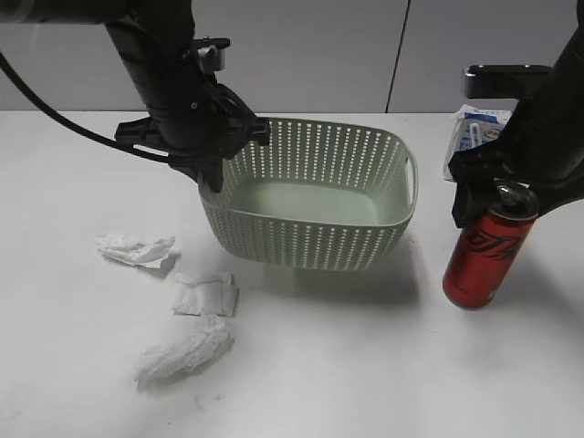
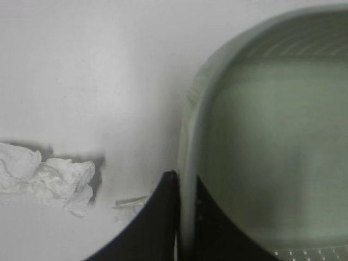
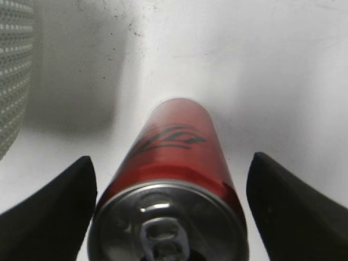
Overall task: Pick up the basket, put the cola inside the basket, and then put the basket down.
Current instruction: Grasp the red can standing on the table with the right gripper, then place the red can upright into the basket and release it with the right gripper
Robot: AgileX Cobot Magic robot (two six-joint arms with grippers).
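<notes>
The pale green basket [image 1: 310, 242] is at the middle of the table. My left gripper [image 1: 214, 178] is shut on its left rim; in the left wrist view the jaws [image 2: 185, 182] pinch the rim [image 2: 190, 119], one finger inside and one outside. The basket casts a wide shadow beneath and looks slightly raised. It is empty. The red cola can [image 1: 482, 255] stands upright on the table to the right of the basket. My right gripper [image 1: 502, 205] is open around its top; in the right wrist view the fingers [image 3: 171, 179] flank the can [image 3: 174, 141], with a gap on the right.
Three crumpled white tissues [image 1: 135, 248] [image 1: 205, 294] [image 1: 182, 351] lie front left of the basket. A white-and-blue drink carton [image 1: 474, 132] is at the back right behind the right arm. The basket wall [image 3: 11, 81] shows left of the can.
</notes>
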